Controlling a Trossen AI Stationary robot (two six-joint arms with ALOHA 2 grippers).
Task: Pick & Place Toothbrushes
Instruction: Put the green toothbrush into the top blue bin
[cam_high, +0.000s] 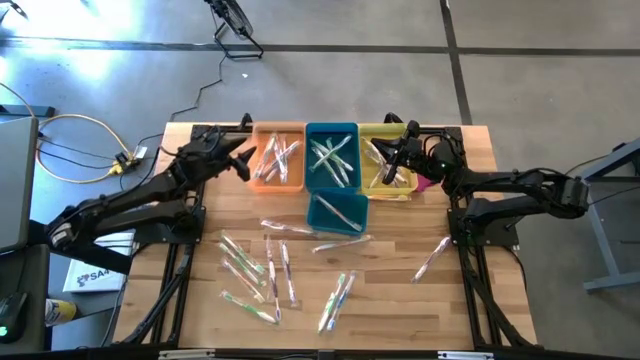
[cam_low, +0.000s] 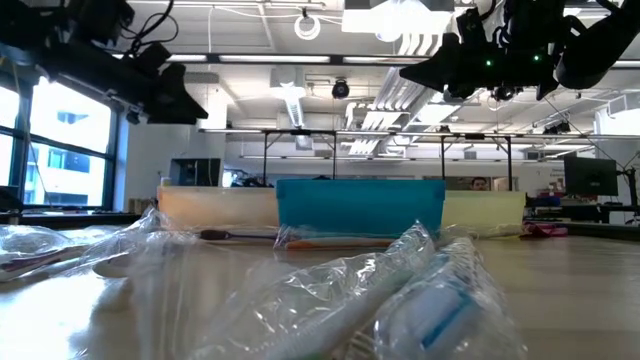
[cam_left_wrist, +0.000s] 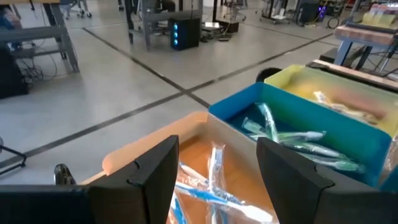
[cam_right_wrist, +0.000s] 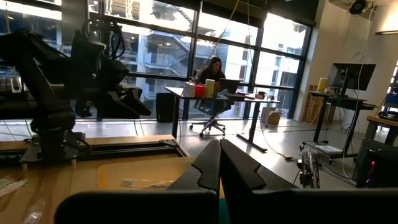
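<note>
The toothbrushes (cam_high: 270, 272), in clear shiny wrappers, are found in two places: many are scattered loose over the near half of the wooden table (cam_high: 400, 310), and others are gathered in bins along the far edge. One loose toothbrush (cam_high: 432, 257) is set apart toward the right side of the table. In the low view, crinkled wrappers (cam_low: 400, 290) are seen close up in the foreground.

Four bins are seen. An orange bin (cam_high: 279, 158), a blue bin (cam_high: 332, 156) and a yellow bin (cam_high: 385, 165) are lined up side by side, each touching the next, and toothbrushes are held in all three. A smaller blue bin (cam_high: 337, 212) is placed just in front of the middle one, with a toothbrush inside.

The left gripper (cam_left_wrist: 217, 168) is held above the orange bin, its fingers (cam_left_wrist: 158, 171) spread apart with nothing between them; wrapped toothbrushes are seen below it in the left wrist view.

The right gripper (cam_right_wrist: 219, 163) is held above the yellow bin, its fingers pressed together and empty.

A person (cam_right_wrist: 210, 70) is seated at a desk in the room beyond
</note>
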